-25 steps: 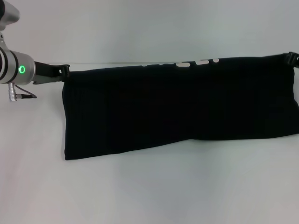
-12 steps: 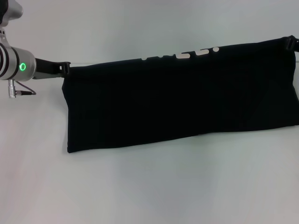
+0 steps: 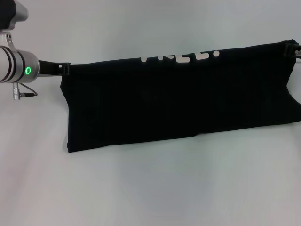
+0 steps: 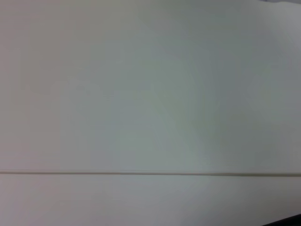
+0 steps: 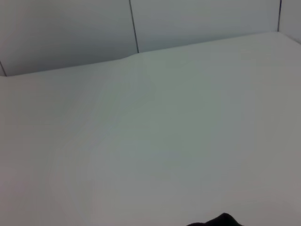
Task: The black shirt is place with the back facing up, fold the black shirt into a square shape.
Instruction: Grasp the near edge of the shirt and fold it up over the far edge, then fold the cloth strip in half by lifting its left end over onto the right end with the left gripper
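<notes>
Between left end effector (image 3: pixel 66 68) and right end effector (image 3: pixel 292 48), black shirt (image 3: pixel 181 101) stretched crosswise

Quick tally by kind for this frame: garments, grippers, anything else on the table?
Black shirt: 1, held up by its two top corners, lower edge on the white table
Grippers: 2, left gripper and right gripper, one at each corner
Other items: 0
Total: 3
</notes>
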Controlling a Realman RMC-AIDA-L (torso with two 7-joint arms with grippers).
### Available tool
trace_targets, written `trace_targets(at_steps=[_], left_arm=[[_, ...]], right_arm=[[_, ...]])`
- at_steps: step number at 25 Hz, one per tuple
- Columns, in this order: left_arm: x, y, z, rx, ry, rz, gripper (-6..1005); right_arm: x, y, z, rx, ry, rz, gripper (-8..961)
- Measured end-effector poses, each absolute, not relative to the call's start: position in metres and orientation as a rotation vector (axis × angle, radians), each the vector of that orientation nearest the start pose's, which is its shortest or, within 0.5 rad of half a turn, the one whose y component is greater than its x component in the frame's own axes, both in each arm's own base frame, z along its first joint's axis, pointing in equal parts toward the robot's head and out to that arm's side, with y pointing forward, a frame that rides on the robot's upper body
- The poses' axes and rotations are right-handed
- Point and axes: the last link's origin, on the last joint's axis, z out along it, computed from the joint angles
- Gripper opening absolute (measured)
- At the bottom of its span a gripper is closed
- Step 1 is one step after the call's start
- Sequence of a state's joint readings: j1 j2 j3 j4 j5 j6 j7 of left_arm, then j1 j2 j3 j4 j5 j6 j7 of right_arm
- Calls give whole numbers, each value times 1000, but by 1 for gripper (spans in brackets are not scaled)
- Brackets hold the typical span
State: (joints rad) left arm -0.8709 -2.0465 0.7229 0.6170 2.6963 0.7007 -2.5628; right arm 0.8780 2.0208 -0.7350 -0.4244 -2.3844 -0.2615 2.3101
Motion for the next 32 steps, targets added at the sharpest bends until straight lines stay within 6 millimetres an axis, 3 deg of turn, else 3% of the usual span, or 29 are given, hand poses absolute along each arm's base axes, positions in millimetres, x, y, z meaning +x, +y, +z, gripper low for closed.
trace_targets(at_steps=[16, 22, 26, 27, 29, 32], left_arm=[[-252, 478, 29, -1862, -1224, -150, 0], [-244, 480, 33, -1852, -1272, -186, 126], [-242, 474, 53, -1811, -1406, -292, 302], [-245, 461, 63, -1834, -1510, -415, 381], [-247, 454, 65, -1863, -1557, -480, 539], [-256, 431, 63, -1937, -1709, -691, 545]], right_arm=[[272, 500, 54, -1627, 1073, 272, 216], [272, 504, 68, -1635, 1075, 281, 223], [270, 503, 88, -1687, 1150, 338, 414], [272, 499, 95, -1692, 1184, 377, 462], [276, 489, 101, -1705, 1230, 455, 528], [288, 462, 96, -1754, 1275, 610, 626]])
